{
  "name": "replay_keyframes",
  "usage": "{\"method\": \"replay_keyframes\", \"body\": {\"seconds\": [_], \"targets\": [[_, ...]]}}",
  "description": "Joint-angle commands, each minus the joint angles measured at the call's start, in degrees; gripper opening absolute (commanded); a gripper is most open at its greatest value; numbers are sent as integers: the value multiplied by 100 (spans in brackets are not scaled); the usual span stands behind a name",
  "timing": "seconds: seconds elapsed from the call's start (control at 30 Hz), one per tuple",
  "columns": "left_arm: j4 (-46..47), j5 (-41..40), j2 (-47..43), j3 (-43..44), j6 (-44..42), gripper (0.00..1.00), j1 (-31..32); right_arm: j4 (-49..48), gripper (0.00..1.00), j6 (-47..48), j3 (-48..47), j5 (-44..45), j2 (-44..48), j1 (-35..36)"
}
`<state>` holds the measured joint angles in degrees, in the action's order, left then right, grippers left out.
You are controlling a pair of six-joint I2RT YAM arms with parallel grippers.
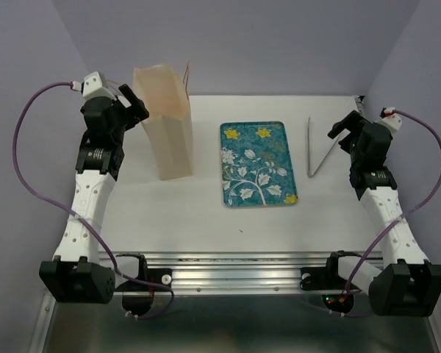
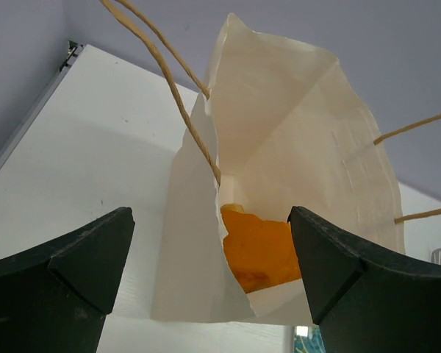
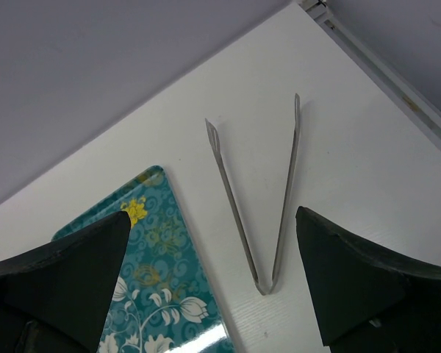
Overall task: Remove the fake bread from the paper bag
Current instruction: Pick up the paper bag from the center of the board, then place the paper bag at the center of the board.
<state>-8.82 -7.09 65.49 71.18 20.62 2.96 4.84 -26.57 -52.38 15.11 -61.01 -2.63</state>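
You are looking at a teal floral tray (image 1: 259, 163) lying flat in the middle of the white tabletop (image 1: 206, 213), with everything else sitting to one side of it or the other. The paper bag (image 1: 167, 121) is standing upright just left of the tray, apart from it, with its mouth gaping at the top and its thin string handles sticking up. Your left gripper (image 1: 136, 103) is hovering on the bag's far side from the tray, near the bag's top, its jaws spread wide and holding nothing. Its wrist camera is peering into the bag's mouth, where the fake bread (image 2: 261, 250) is showing as a glossy orange mass low inside. Only part of it is visible, so it could be one piece or several. Your right gripper (image 1: 342, 126) is hanging right of the tray, equally wide open and empty. Metal tongs (image 1: 317, 151) are lying flat between it and the tray, arms splayed in a V, not touching the tray.
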Motion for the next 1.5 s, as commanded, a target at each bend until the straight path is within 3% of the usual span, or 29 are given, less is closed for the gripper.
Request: {"method": "replay_keyframes", "body": {"seconds": [0.0, 0.53, 0.63, 0.67, 0.7, 0.73, 0.87, 1.03, 1.13, 1.27, 1.47], "targets": [[56, 85, 376, 554, -76, 99, -15, -423, 100, 90, 0, -219, -16, 0], [-884, 173, 2888, 2646, -488, 97, -252, -423, 100, 231, 17, -61, -25, 0], [-920, 427, 3161, 3023, -787, 50, -252, -423, 100, 240, 26, -8, 10, 0], [-920, 663, 3223, 3129, -1023, 22, -244, -423, 100, 240, 35, 0, 11, 0], [-955, 683, 3276, 3261, -1138, 7, -252, -423, 100, 257, 35, 0, 19, 0], [-990, 683, 3329, 3427, -1252, 0, -252, -423, 100, 266, 26, -8, 11, 0], [-1034, 613, 3479, 4306, -2052, 0, -252, -423, 100, 371, 26, -61, -51, 0], [-674, 726, 3409, 4598, -3177, 0, -252, -423, 100, 477, 35, -9, -139, 0], [-279, 1428, 3207, 4230, -3810, 0, -252, -423, 100, 521, 52, 18, -191, 0], [134, 1974, 2952, 3021, -4879, 0, 97, -423, 100, 530, 88, 18, -235, 0], [671, 1431, 2872, 1042, -6087, 0, 1082, -352, 100, 565, 61, 88, -262, 0]]}}
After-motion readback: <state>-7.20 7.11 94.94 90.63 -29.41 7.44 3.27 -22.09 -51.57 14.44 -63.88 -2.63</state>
